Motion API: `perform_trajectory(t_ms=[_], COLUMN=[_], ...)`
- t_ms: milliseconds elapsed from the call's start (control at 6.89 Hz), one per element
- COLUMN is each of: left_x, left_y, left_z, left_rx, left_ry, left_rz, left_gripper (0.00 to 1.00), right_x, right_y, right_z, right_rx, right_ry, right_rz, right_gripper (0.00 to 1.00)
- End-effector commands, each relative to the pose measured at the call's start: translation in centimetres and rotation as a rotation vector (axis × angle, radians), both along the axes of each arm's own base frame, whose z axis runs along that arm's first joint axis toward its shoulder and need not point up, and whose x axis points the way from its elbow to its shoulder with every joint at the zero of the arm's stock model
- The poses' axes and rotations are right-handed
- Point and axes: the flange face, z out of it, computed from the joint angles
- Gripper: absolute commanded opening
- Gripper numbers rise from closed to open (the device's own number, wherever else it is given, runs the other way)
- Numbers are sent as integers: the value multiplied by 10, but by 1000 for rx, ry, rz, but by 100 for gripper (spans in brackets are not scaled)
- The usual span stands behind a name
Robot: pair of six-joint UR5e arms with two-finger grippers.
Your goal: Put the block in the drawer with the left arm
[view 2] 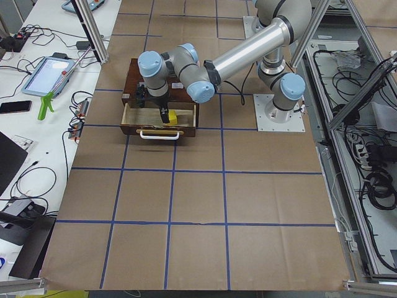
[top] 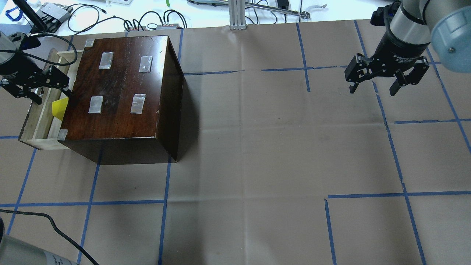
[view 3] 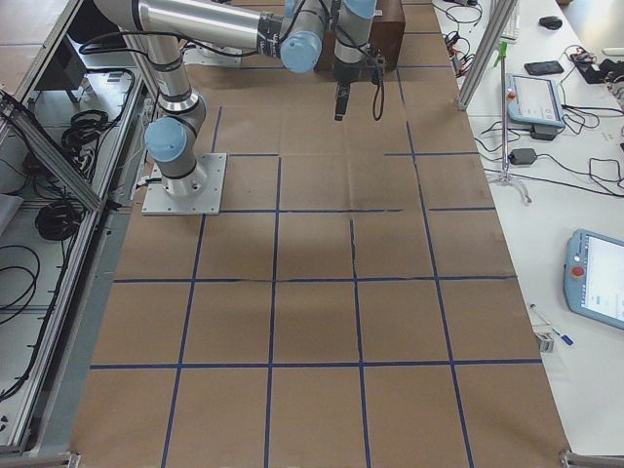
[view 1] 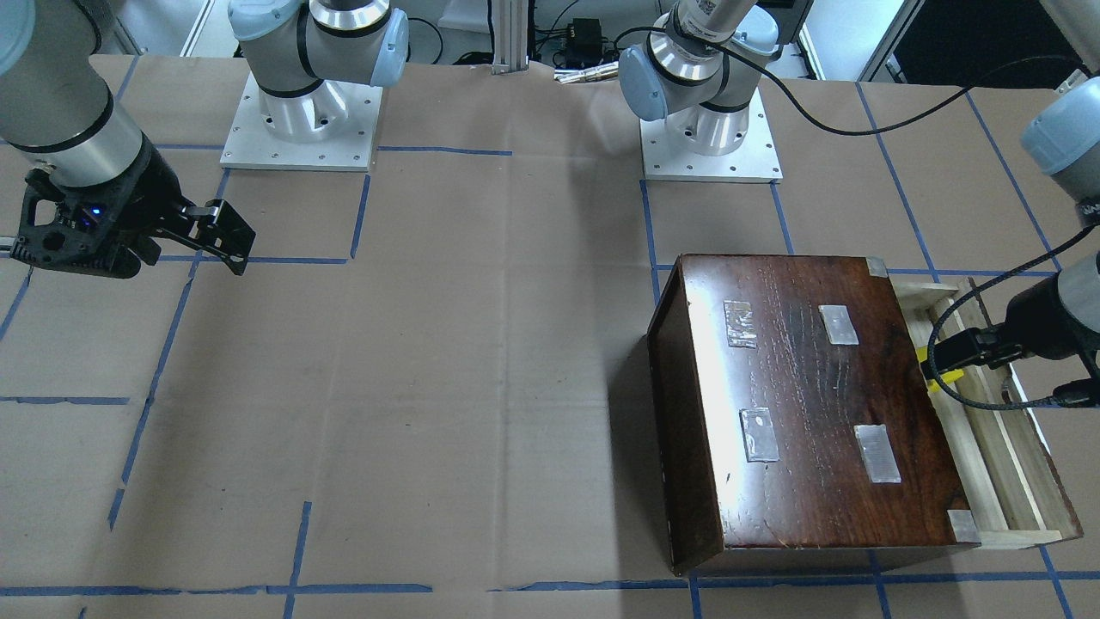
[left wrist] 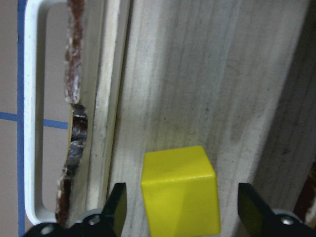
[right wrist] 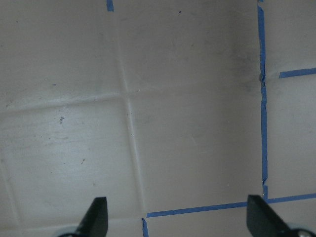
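The yellow block [left wrist: 180, 190] rests on the pale wood floor of the open drawer [left wrist: 237, 74]. My left gripper [left wrist: 182, 212] is open, with a finger on each side of the block and a gap on both sides. In the overhead view the left gripper [top: 36, 88] hangs over the drawer [top: 35, 123], which is pulled out of the dark brown cabinet [top: 117, 84], and the block [top: 60, 108] shows at the cabinet's edge. My right gripper [top: 372, 91] is open and empty above bare table paper, far from the cabinet.
The drawer's white handle [left wrist: 32, 118] lies along its front panel. Blue tape lines [top: 125, 202] cross the brown paper table. Cables and devices [top: 147, 22] lie along the far edge. The left arm's black cable [view 1: 971, 292] loops over the drawer.
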Motion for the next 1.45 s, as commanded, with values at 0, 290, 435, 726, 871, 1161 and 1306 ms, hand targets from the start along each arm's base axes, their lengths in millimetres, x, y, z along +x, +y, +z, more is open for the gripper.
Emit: perform_trajectory(t_ms=[0,290,435,726,871,1161,1306], left_x=[-3,-18,-39,-112,-155,-221,-255], left_y=[6,21,34,42,49,63,69], left_z=[36,66,85,117,127,129,129], left_rx=[-44,-63,-93,-138,-128,-82,-82], left_ry=[-28,-39,-45,-61,-53,-36,-33], left_rz=[3,40,54,42,24,-71,-117], left_gripper=[98,98,98,98,98,98,98], right_x=[0,0,0,0,0,0,0], right_y=[0,0,0,0,0,0,0], right_z=[-1,0,0,0,0,-1,0], right_rx=[2,1,1,1,1,2,1], right_ry=[0,0,0,0,0,0,0], right_rz=[1,-1,1,-1,-1,-1,1], right_gripper=[100,100,100,100,100,100,100])
